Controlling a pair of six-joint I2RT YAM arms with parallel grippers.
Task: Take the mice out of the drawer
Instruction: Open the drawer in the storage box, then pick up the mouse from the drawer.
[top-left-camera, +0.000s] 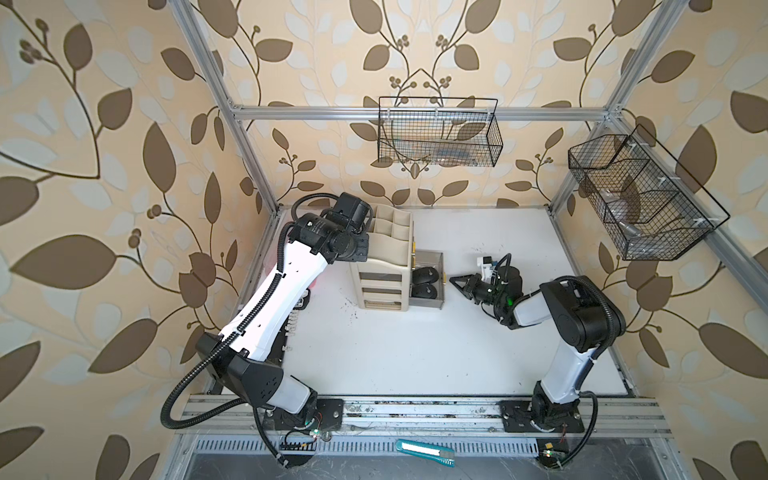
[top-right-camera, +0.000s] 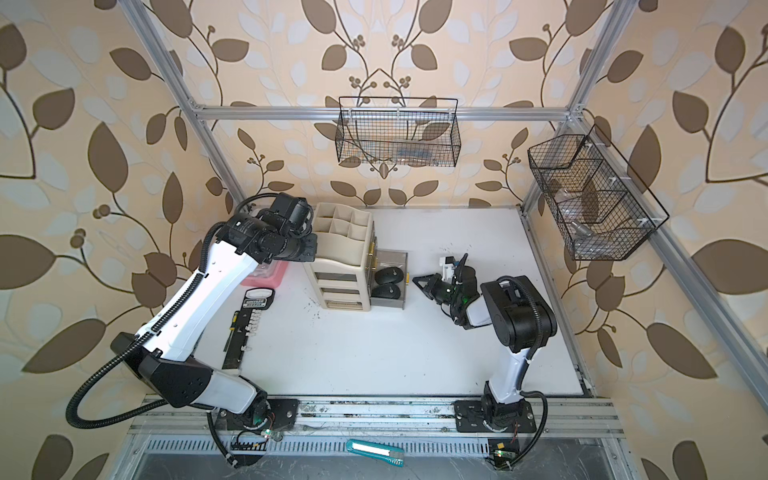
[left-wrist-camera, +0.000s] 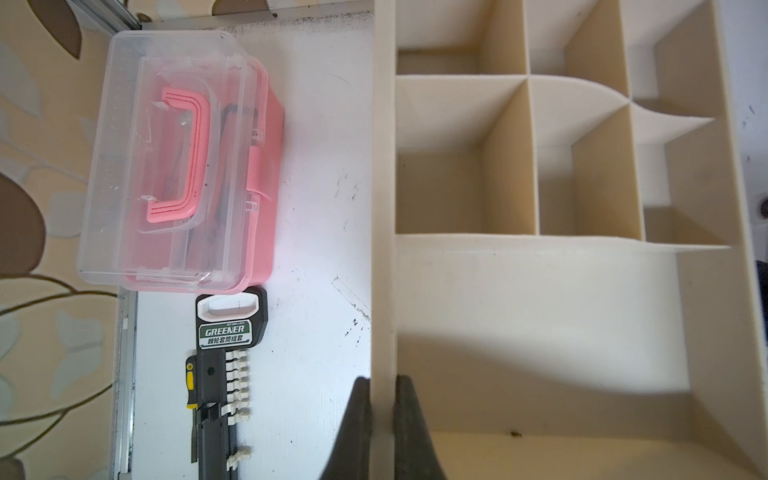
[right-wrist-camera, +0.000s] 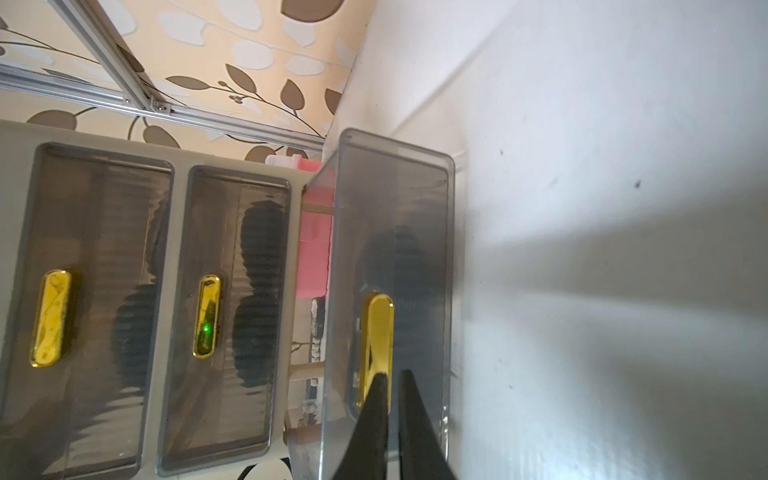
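left gripper (left-wrist-camera: 382, 384) clamps the side wall of the beige organizer (top-left-camera: 384, 245). right gripper (right-wrist-camera: 394, 376), jaws closed, sits at the gold handle (right-wrist-camera: 376, 324) of the open drawer (top-left-camera: 433, 254). two black mice (top-left-camera: 424, 290) lie inside.

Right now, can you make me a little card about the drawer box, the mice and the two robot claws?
Box: beige plastic organiser, three grey see-through drawers
Open drawer: bottom grey drawer, pulled out
Mice seen: two black oval mice, next to each other inside the open drawer
Mice taken out: none in view
Left gripper: shut on the organiser's wall
Right gripper: shut, tips at the open drawer's gold handle; holding it or not, cannot tell
Closed drawers: dark shapes behind both fronts
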